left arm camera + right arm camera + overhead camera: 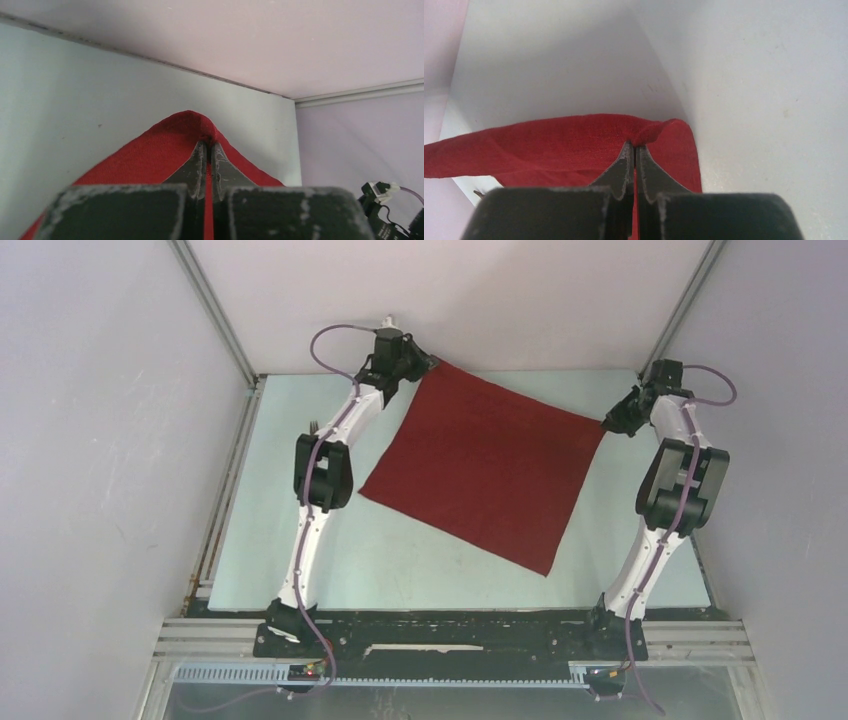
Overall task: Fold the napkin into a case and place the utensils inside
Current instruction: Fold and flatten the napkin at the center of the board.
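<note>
The dark red napkin (480, 465) is spread open as a diamond over the pale table (300, 580). My left gripper (428, 365) is shut on its far corner, and red cloth (150, 155) runs between the closed jaws (210, 142). My right gripper (607, 424) is shut on the right corner. There the cloth (549, 145) bunches at the fingertips (634, 144). A small dark pronged tip (314, 425) shows beside the left arm's elbow, perhaps the fork. The rest of the utensils is hidden.
Pale walls (120, 440) with metal corner posts (215, 310) enclose the table on three sides. The left gripper is close to the back wall. A black rail (450, 632) with both arm bases runs along the near edge.
</note>
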Robot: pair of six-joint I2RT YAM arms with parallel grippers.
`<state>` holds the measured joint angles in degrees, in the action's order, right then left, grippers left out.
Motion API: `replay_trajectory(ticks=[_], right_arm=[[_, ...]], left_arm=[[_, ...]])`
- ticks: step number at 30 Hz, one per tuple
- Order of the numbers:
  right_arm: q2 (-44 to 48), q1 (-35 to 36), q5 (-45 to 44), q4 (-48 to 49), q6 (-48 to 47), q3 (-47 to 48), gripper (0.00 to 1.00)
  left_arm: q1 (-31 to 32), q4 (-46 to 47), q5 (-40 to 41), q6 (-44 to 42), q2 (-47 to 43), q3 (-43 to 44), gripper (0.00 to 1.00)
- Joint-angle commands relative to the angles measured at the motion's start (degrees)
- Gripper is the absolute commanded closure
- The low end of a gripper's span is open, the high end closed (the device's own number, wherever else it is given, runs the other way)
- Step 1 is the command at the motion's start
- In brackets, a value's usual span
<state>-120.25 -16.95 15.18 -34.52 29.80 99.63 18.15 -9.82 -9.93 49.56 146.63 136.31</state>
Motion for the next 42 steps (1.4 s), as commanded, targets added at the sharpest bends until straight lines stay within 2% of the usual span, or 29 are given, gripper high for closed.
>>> replay_trajectory(ticks=[1,4,8,11,14,16,20,24,28,32,42], right_arm=[[2.4,1.1,-0.6,-4.2,-0.8,1.6,1.0],[6.9,2.6,-0.1,-8.5,0.9,-3.4,1.0],[15.8,7.3,-1.3,-12.6,1.7,-14.6,1.0],[22.2,13.0,-7.3,-14.3,2.1,-23.6,1.0],[28.0,16.3,-9.3,-14.1,2.8,-32.4,1.0],[31.2,16.8,-9.2,-13.8,3.0,-37.0,1.0],[37.2,19.3,-7.6,-10.9,3.2,-45.0,1.0],[38.6,20.7,-7.1,-8.4,3.2,-49.9,1.0],[37.2,21.0,-7.0,-8.1,3.4,-50.8,1.0],[37.4,22.2,-6.6,-6.7,4.0,-52.7,1.0],[37.8,24.1,-7.4,-6.2,6.2,-54.9,1.0]], left_arm=[[0.0,2.5,-2.0,2.0,1.2,2.6,1.0],[-0.6,-6.6,-0.1,-1.1,-3.6,0.1,1.0],[-3.4,-16.7,0.9,-1.8,-15.0,-17.6,1.0],[-5.2,-23.0,1.5,-4.7,-22.2,-27.6,1.0],[-5.7,-34.8,4.8,-11.3,-26.0,-29.5,1.0],[-5.7,-38.9,5.8,-14.4,-27.8,-32.1,1.0],[-5.7,-38.5,6.2,-18.0,-32.9,-42.9,1.0],[-5.7,-37.4,7.9,-19.5,-35.0,-49.3,1.0],[-5.7,-37.0,6.1,-19.3,-34.5,-50.5,1.0],[-5.6,-37.0,9.2,-19.4,-34.7,-51.1,1.0],[-5.6,-36.7,9.8,-18.8,-36.0,-54.2,1.0]])
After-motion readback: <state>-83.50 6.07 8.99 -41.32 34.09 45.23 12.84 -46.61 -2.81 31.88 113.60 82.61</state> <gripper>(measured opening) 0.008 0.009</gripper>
